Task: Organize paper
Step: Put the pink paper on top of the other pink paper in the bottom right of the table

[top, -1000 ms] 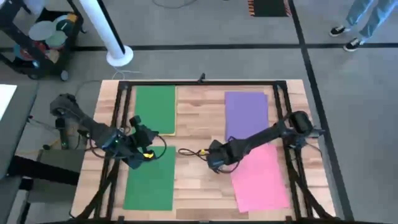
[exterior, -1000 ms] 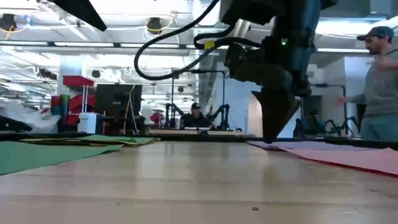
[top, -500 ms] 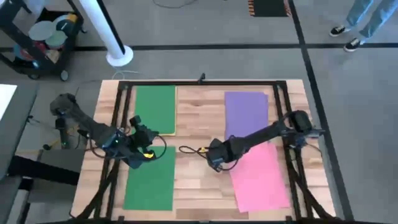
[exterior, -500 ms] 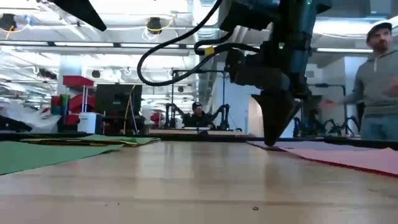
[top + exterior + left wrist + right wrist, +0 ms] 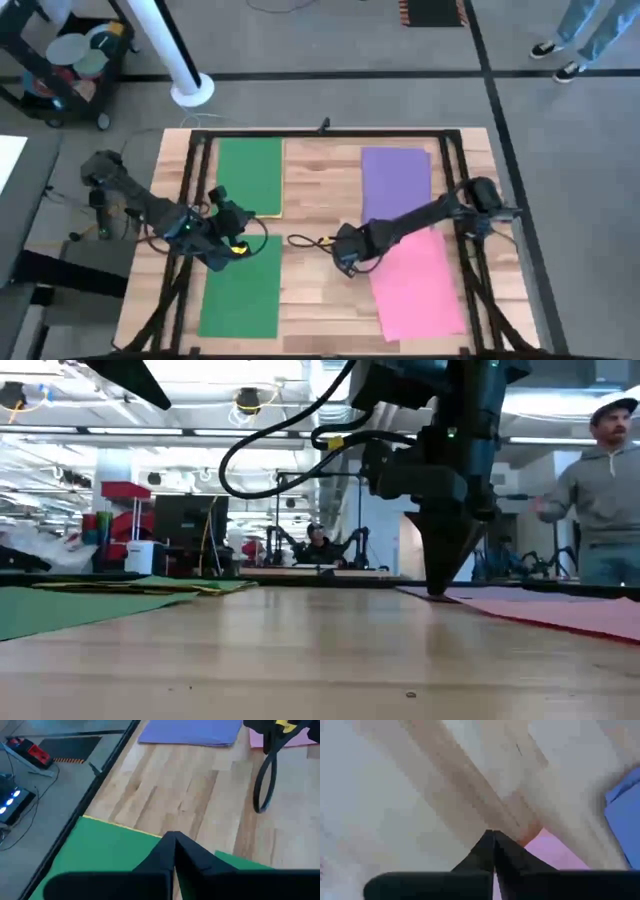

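- Your left gripper (image 5: 232, 243), fingers pressed together, hid part of the gap between two green sheets (image 5: 249, 174)
- Your right gripper (image 5: 345, 262), fingers closed, tipped onto the bench (image 5: 312, 190) at the pink sheet (image 5: 420, 285) corner, near purple paper (image 5: 396, 180)

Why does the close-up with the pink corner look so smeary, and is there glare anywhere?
Right wrist view: wood grain is soft and smeared, the pink sheet a blurry patch beyond the shut right gripper. Low view: bright ceiling lights wash out the background and sheen the table. High view: even, no harsh shadows.
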Controlling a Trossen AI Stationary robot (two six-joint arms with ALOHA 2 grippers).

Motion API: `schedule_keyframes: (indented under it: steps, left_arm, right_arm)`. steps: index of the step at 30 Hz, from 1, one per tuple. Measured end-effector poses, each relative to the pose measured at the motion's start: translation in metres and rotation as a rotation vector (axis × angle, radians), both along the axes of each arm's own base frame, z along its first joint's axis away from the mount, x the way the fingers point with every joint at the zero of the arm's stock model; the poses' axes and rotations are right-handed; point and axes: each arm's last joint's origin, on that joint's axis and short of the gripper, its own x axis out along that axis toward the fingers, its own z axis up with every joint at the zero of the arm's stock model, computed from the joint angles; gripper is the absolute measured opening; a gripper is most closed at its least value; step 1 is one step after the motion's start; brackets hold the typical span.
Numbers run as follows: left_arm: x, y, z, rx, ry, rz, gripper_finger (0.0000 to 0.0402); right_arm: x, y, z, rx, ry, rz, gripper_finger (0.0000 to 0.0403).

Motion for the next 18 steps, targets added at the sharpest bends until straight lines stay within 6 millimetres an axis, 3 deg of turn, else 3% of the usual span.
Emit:
schedule_keyframes:
  steps: [18]
  left_arm:
    - [0.0,0.0,0.0,-0.001,0.0,0.002,0.0]
  right_arm:
    - [0.001,-0.005,-0.021,-0.012,0.106,0.001,0.0]
